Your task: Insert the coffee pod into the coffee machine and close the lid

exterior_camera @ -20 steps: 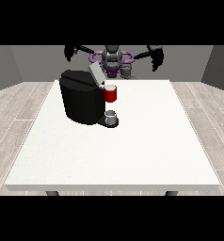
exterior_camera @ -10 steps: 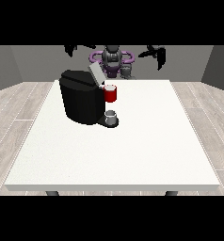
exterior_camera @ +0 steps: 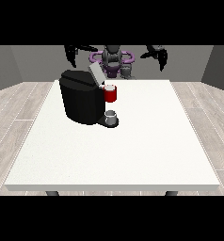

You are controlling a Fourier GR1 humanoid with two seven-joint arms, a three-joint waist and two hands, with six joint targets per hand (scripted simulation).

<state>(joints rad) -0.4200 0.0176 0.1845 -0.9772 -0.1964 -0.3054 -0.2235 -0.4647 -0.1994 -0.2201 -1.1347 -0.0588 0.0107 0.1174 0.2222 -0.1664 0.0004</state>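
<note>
Change since the earlier pictures: the hand at the view's right is now held about where it was half a second ago, and the hand at the view's left has been brought a little lower and forward toward the machine.
Hands: both are hung in the air behind the table, touching nothing; whether the fingers are straight or curled cannot be told, and nothing is seen to be held in either.
Coffee machine: set on the left half of the table, black, with its lid tilted up and open.
Red thing at the machine: seen at the machine's front, under the raised lid.
Grey thing: seen on the machine's base, below the red thing; it is not the pod.
Coffee pod: already seated in the holder at the machine's front, under the raised lid.
Meaning for the task: a reach toward the machine is judged to have been begun by the hand at the view's left; the pod is already inserted, and the lid is not yet closed.
Risk: the open lid stands between the hand at the view's left and the machine's front.
</note>
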